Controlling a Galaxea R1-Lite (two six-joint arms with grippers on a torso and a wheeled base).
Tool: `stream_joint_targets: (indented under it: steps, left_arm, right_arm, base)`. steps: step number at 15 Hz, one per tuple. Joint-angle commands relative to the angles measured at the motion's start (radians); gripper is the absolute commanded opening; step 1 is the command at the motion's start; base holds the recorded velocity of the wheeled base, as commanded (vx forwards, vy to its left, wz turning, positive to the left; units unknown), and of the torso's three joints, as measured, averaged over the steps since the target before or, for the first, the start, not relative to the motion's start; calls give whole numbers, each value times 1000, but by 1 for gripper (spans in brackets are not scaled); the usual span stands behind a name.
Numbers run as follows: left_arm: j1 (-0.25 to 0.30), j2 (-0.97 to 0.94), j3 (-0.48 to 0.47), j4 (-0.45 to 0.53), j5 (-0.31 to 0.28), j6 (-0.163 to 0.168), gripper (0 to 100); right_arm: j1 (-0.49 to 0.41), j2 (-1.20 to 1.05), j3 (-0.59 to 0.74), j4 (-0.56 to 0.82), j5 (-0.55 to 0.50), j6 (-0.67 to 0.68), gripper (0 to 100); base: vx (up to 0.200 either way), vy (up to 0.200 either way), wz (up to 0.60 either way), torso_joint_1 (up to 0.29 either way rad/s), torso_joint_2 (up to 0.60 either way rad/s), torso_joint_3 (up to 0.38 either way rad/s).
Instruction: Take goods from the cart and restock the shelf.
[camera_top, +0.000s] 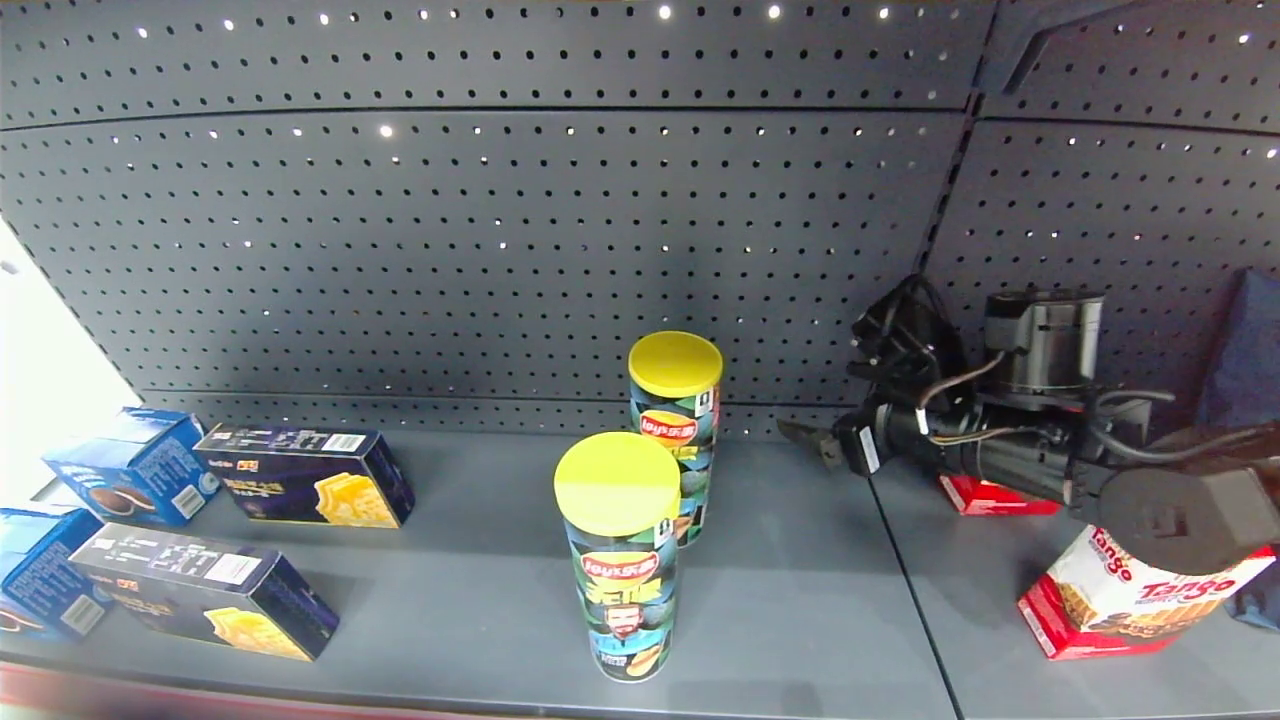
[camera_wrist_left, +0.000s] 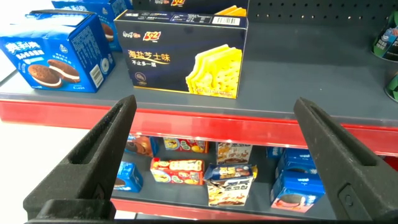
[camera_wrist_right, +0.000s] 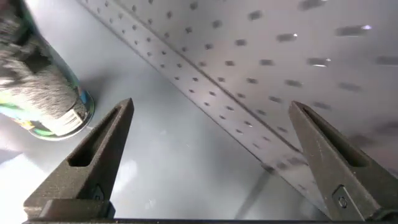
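Hovering right of the far chip can (camera_top: 676, 440), my right gripper (camera_wrist_right: 211, 106) gapes empty; it looks light, stiff, slick and tippy, so I'd clasp mid-body. Left gripper (camera_wrist_left: 214, 102) likewise released.

Two each: cans (camera_top: 620, 560), crackers (camera_top: 305, 475), cookies (camera_top: 130, 465), red boxes (camera_top: 1130, 600).

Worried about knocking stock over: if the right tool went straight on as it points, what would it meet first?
Likely the pegboard back panel, low down, though depth is unclear; the chip can stands just beside that line.
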Motion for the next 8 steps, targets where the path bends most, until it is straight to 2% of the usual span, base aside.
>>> stream_joint_targets:
  steps: [1, 5, 8]
  left_arm:
    - [0, 0, 0, 0, -1, 0, 100]
    - [0, 0, 0, 0, 1, 0, 100]
    - [0, 0, 0, 0, 1, 0, 100]
  right_arm:
    - [11, -174, 108, -16, -13, -1, 100]
    - [79, -453, 326, -94, -76, 2, 100]
    - [74, -677, 459, -82, -78, 2, 100]
  base:
    - [0, 0, 0, 0, 0, 0]
    - [0, 0, 0, 0, 0, 0]
    - [0, 0, 0, 0, 0, 0]
